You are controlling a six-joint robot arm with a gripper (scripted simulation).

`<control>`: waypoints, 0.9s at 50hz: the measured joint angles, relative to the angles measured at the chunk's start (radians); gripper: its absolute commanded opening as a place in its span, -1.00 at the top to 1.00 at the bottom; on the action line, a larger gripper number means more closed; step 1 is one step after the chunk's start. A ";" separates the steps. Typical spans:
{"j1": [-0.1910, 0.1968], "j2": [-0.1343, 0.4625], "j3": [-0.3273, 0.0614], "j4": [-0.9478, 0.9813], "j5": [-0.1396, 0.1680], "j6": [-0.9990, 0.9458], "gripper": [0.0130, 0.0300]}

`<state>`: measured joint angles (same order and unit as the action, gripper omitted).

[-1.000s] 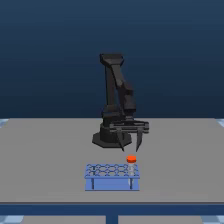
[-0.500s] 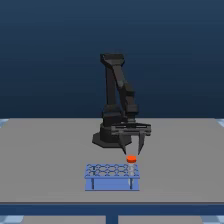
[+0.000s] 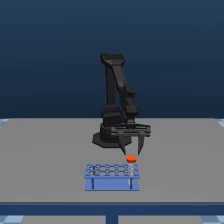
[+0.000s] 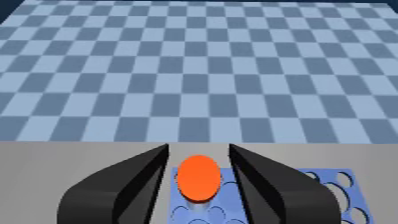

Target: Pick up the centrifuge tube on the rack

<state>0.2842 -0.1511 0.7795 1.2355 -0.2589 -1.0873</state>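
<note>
The centrifuge tube (image 3: 131,162) stands in the rack (image 3: 112,176). Your gripper (image 3: 131,152) hangs spread wide, its 2 fingers (image 4: 266,185) flanking the cap untouched.

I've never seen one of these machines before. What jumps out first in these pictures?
The bright orange-red cap of the centrifuge tube stands out, sticking up from the end of the blue rack on the exterior view's right. Just above it hangs the black arm's end effector, its two fingers open on either side of the cap. Everything sits on a plain grey table against a dark blue background.
</note>
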 measured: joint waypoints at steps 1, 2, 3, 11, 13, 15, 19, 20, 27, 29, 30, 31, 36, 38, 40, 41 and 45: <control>0.000 0.001 0.000 -0.004 0.000 0.005 -1.00; 0.000 0.003 0.001 -0.009 -0.001 0.010 -1.00; 0.000 0.004 0.001 -0.013 -0.001 0.014 -1.00; 0.000 0.012 0.005 -0.055 -0.005 0.058 -1.00; 0.000 0.014 0.007 -0.068 -0.007 0.071 -1.00; 0.000 0.016 0.009 -0.082 -0.008 0.084 -1.00; 0.000 0.022 0.013 -0.113 -0.011 0.116 -1.00; 0.000 0.024 0.014 -0.121 -0.012 0.123 -1.00; 0.000 0.037 0.022 -0.187 -0.021 0.189 -1.00; 0.000 0.042 0.024 -0.206 -0.024 0.209 -1.00; 0.000 0.044 0.026 -0.216 -0.025 0.218 -1.00; 0.000 0.046 0.027 -0.226 -0.027 0.229 -1.00; 0.000 0.056 0.033 -0.270 -0.035 0.275 -1.00; 0.000 0.060 0.035 -0.285 -0.038 0.291 -1.00; 0.000 0.064 0.037 -0.300 -0.041 0.306 -1.00; 0.000 0.066 0.038 -0.307 -0.043 0.314 -1.00; 0.000 0.072 0.041 -0.331 -0.049 0.341 -1.00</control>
<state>0.2844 -0.0789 0.8206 0.9040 -0.3080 -0.7464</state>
